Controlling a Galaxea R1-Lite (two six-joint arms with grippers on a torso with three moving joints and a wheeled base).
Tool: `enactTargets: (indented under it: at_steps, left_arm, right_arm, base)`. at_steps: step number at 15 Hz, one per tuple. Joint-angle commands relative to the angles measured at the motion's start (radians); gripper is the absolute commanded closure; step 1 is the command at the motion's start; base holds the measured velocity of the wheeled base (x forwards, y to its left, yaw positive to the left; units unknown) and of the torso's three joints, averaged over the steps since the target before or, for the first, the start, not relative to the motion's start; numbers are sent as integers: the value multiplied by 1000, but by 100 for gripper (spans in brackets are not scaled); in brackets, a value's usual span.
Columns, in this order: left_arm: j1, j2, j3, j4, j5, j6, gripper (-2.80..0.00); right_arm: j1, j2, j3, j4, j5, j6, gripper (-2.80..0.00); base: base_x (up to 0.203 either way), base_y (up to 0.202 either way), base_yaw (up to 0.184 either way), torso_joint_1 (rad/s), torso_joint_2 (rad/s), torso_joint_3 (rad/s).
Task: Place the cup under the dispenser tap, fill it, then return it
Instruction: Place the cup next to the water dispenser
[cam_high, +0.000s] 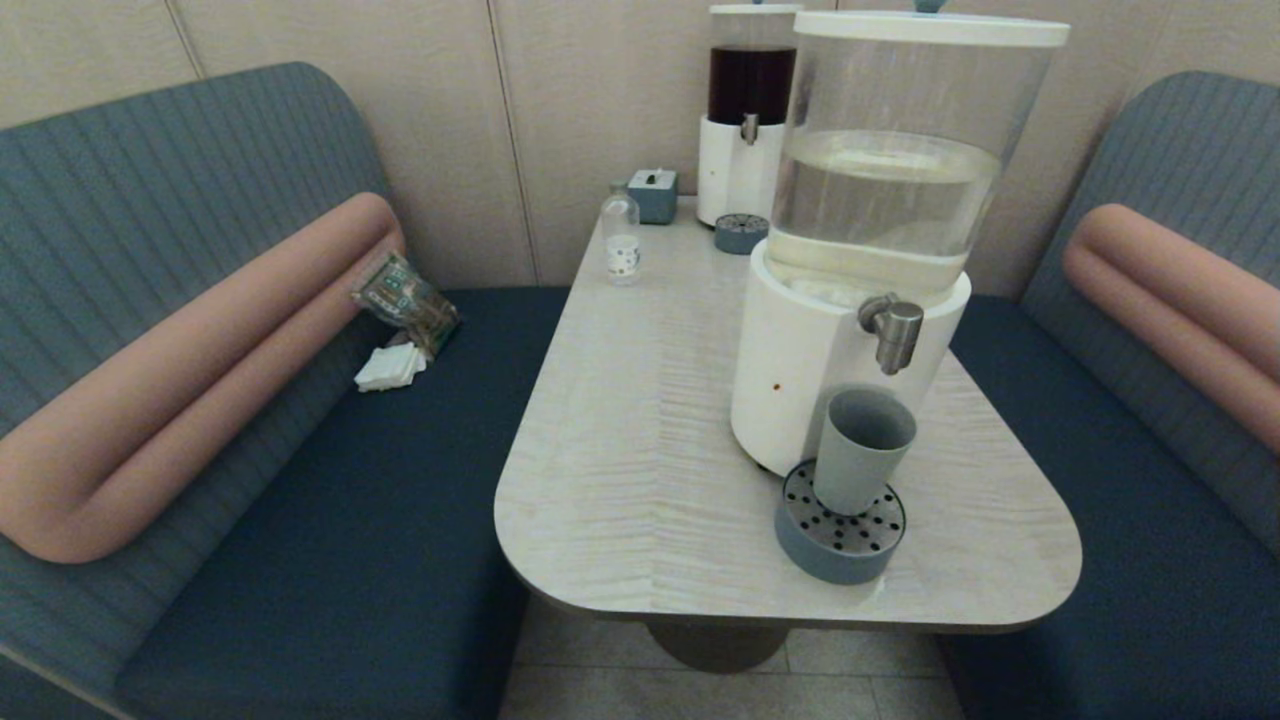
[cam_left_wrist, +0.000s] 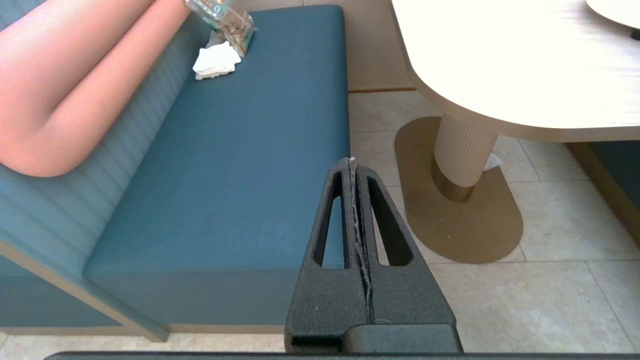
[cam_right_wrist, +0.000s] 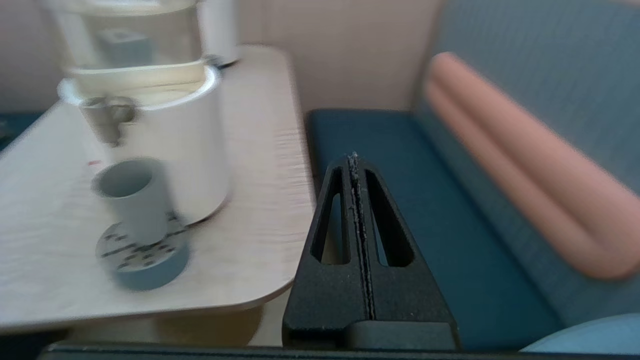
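Observation:
The grey-blue cup (cam_high: 862, 450) stands upright on the round perforated drip tray (cam_high: 840, 540), just below the brushed-steel dispenser tap (cam_high: 893, 330) of the large white-based dispenser (cam_high: 800, 380). The right wrist view shows the same cup (cam_right_wrist: 134, 197), tray (cam_right_wrist: 142, 255) and tap (cam_right_wrist: 107, 117) off to one side. My right gripper (cam_right_wrist: 354, 157) is shut and empty, hanging off the table's right edge above the blue seat. My left gripper (cam_left_wrist: 351, 161) is shut and empty, low beside the left bench over the floor. Neither arm shows in the head view.
A small clear bottle (cam_high: 621, 238), a tissue box (cam_high: 653, 194) and a dark-red-liquid dispenser (cam_high: 745, 120) with its own small tray (cam_high: 741, 233) stand at the table's far end. Snack packets (cam_high: 405, 300) and napkins (cam_high: 390, 367) lie on the left bench. The table pedestal (cam_left_wrist: 462, 155) rises near my left gripper.

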Motion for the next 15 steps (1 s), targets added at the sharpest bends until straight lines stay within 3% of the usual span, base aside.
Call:
enactTargets:
  at_steps: [1, 6, 11, 15]
  left_arm:
    - [0, -2, 0, 0, 1, 1, 0]
    - [0, -2, 0, 0, 0, 0, 0]
    - [0, -2, 0, 0, 0, 0, 0]
    - [0, -2, 0, 0, 2, 0, 0]
  right_arm:
    - [-57, -93, 110, -85, 26, -2, 0]
    - [-34, -98, 188, -103, 96, 41, 0]
    - [44, -222, 316, -76, 90, 21, 0]
    - [43, -380, 538, -169, 63, -22, 0]
  base:
    - [0, 0, 0, 0, 0, 0]
    - [0, 0, 0, 0, 0, 0]
    - [0, 0, 0, 0, 0, 0]
    - [0, 0, 0, 0, 0, 0]
